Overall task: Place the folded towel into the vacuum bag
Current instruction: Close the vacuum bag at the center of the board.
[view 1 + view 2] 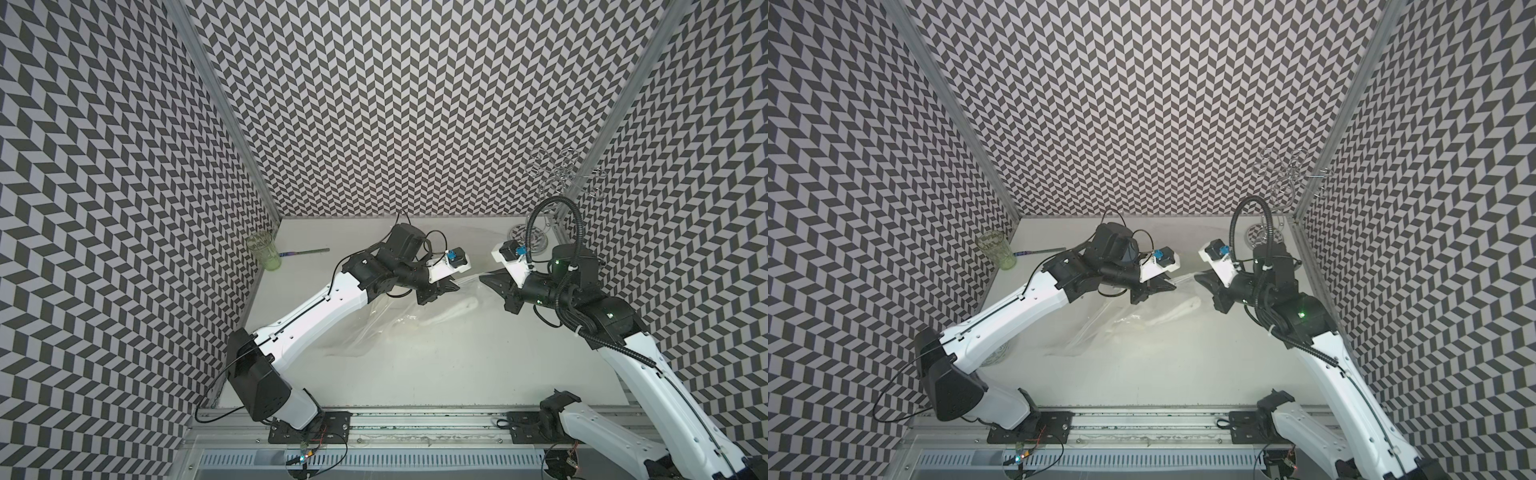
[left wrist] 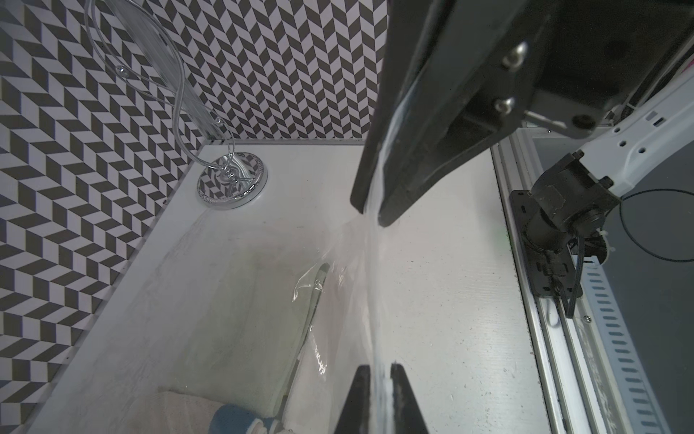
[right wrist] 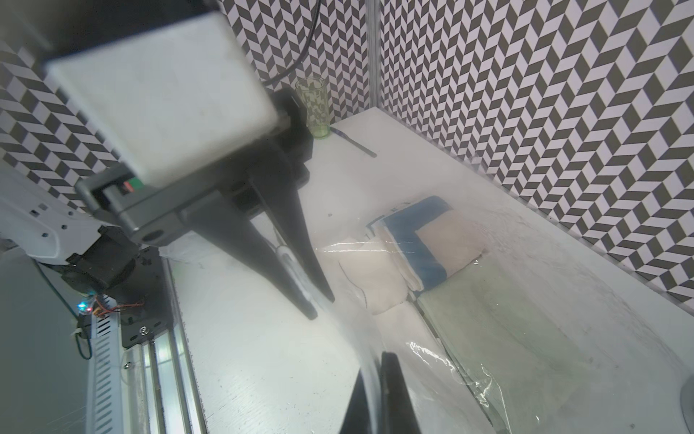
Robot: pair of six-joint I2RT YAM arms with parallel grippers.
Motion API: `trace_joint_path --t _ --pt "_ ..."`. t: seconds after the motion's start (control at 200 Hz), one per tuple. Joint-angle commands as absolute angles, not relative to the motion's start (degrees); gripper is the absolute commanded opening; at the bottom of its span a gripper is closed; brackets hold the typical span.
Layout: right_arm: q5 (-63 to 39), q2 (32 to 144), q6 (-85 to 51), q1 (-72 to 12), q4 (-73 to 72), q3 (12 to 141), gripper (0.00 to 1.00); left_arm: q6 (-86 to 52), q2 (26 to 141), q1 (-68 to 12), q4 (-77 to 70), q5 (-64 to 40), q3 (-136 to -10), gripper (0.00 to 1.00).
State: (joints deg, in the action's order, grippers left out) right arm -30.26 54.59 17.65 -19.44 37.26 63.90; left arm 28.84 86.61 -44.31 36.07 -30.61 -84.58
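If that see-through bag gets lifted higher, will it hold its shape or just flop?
Probably floppy: the vacuum bag hangs creased from the left end effector and right end effector. Its glossy film may be slippery. Likely light, being thin plastic.

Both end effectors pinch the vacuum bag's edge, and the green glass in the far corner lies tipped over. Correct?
No: the green glass stands upright, as both top views show. The left end effector and right end effector do pinch the edge of the vacuum bag.
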Motion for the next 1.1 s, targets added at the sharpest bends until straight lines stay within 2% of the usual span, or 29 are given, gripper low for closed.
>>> trace_joint_path --t 0.0,0.3,0.636,0.766,1.097 --pt "-22.01 53.7 17.18 -16.88 30.78 67.32 0.0 31.04 84.4 -41.5 43.68 -27.16 -81.36 0.09" --pt "-20.88 53.35 18.67 -17.02 32.39 66.06 0.0 33.3 82.79 -39.07 44.91 -25.01 -80.07 0.1" --pt "-19.84 53.94 20.75 -18.69 33.79 66.73 0.0 33.33 83.4 -39.9 49.08 -23.95 -82.07 0.1" --pt "-19.02 54.24 22.13 -20.63 35.15 67.59 0.0 33.14 85.5 -41.0 51.02 -23.69 -83.96 0.11" --pt "-25.12 52.88 20.8 -22.21 34.25 65.99 0.0 32.72 93.67 -42.7 54.44 -21.62 -90.17 0.13"
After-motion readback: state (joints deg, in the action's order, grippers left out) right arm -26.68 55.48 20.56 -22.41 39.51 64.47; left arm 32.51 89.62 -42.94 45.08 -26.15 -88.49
